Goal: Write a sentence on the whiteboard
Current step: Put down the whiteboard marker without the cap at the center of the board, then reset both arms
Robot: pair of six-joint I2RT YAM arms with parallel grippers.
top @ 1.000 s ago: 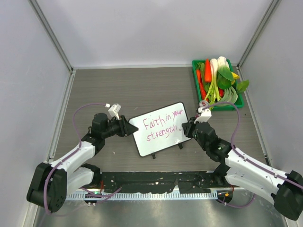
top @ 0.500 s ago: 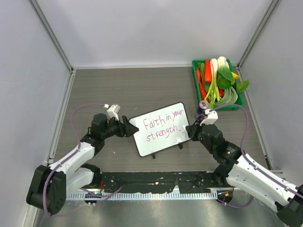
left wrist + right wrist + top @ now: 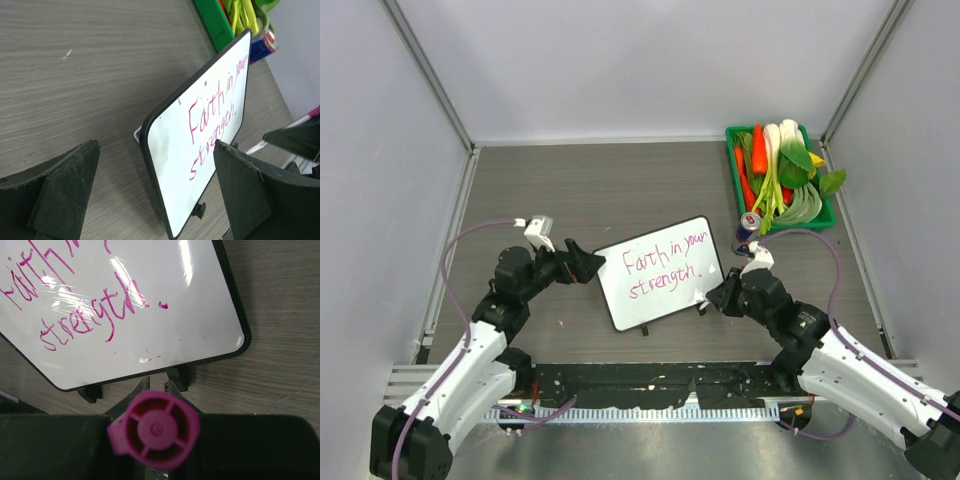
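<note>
The whiteboard (image 3: 660, 272) stands tilted on its two black feet in the middle of the table. The sentence (image 3: 665, 264) is written on it in pink, in two lines, and the left wrist view shows the sentence (image 3: 212, 122) too. My left gripper (image 3: 582, 265) is open just off the board's left edge. In its wrist view the whiteboard (image 3: 200, 160) stands beyond the wide-apart fingers (image 3: 65, 195), untouched. My right gripper (image 3: 720, 297) is at the board's near right corner, shut on a magenta marker (image 3: 155, 429). The whiteboard (image 3: 125, 315) lies just ahead of that gripper (image 3: 161, 386).
A green tray (image 3: 735, 172) of vegetables sits at the back right. A blue and red can (image 3: 748, 224) stands in front of it, close to the board's far right corner. Both the can (image 3: 262, 44) and the tray (image 3: 212, 22) show in the left wrist view.
My left gripper has opened and let go of the board's left edge, drawing back to the left. The right gripper has moved toward the near edge, down to the board's lower right corner.
</note>
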